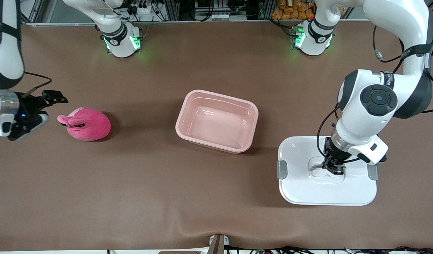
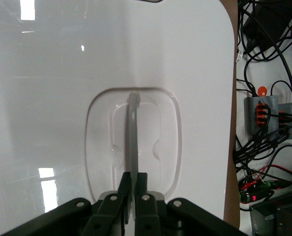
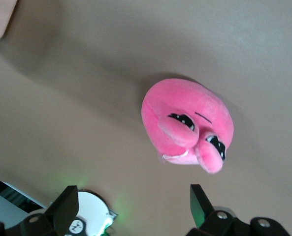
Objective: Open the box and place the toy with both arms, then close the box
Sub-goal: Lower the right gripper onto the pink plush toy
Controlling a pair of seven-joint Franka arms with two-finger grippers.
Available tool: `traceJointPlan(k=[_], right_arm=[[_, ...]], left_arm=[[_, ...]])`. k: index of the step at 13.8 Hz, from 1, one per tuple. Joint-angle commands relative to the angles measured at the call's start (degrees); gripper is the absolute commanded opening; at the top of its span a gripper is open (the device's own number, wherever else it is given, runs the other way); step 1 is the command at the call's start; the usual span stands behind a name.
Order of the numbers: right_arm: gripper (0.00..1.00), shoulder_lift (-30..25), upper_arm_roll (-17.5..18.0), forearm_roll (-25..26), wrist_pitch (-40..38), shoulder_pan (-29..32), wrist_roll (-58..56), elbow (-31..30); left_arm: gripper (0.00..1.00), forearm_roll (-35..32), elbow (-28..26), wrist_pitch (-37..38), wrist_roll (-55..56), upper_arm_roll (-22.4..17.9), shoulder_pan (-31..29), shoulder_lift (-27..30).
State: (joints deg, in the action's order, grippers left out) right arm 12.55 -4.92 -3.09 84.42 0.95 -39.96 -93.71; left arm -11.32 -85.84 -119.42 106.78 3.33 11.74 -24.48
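Note:
The pale-pink box [image 1: 220, 95] stands open and empty at mid-table. Its white lid [image 1: 297, 183] is held up in the air toward the left arm's end, nearer the front camera than the box. My left gripper [image 1: 334, 169] is shut on the lid's grey handle [image 2: 132, 142] in the recessed centre; in the left wrist view the left gripper [image 2: 134, 179] pinches that thin strip over the lid [image 2: 47, 98]. The hot-pink toy [image 1: 87, 124] sits toward the right arm's end. My right gripper [image 1: 48, 108] hovers open beside it. In the right wrist view the toy [image 3: 187, 125] lies ahead of the right gripper [image 3: 133, 194], apart from it.
Both arm bases with green lights [image 1: 122, 42] [image 1: 310, 40] stand at the table's back edge. Cables and a grey power block [image 2: 269, 113] lie off the table's edge by the lid. A small mount [image 1: 218, 243] sits at the front edge.

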Motion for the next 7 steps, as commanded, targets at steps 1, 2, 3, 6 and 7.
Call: traceJointPlan(k=[1, 2, 3, 6, 7], right_arm=[[1.0, 0.19, -0.09, 1.77, 2.32, -0.77, -7.2, -2.35], [1.0, 0.37, -0.09, 2.47, 3.72, -0.77, -10.89, -3.14], [1.0, 0.37, 0.0, 4.48, 6.26, -0.77, -15.02, -4.62], [1.0, 0.28, -0.09, 5.29, 10.32, -0.77, -21.38, -7.53], [1.0, 0.37, 0.0, 5.38, 11.02, -1.03, -22.52, -7.8]], left_arm=[[0.0, 1.03, -1.26, -0.12, -0.96, 0.63, -0.58, 1.19], [0.0, 1.03, -1.26, -0.12, -0.96, 0.63, -0.58, 1.1], [0.0, 1.03, -1.26, -0.03, -0.96, 0.63, -0.58, 1.19], [0.0, 1.03, -1.26, 0.06, -0.96, 0.63, -0.58, 1.02], [0.0, 1.03, -1.26, 0.06, -0.96, 0.63, -0.58, 1.02]])
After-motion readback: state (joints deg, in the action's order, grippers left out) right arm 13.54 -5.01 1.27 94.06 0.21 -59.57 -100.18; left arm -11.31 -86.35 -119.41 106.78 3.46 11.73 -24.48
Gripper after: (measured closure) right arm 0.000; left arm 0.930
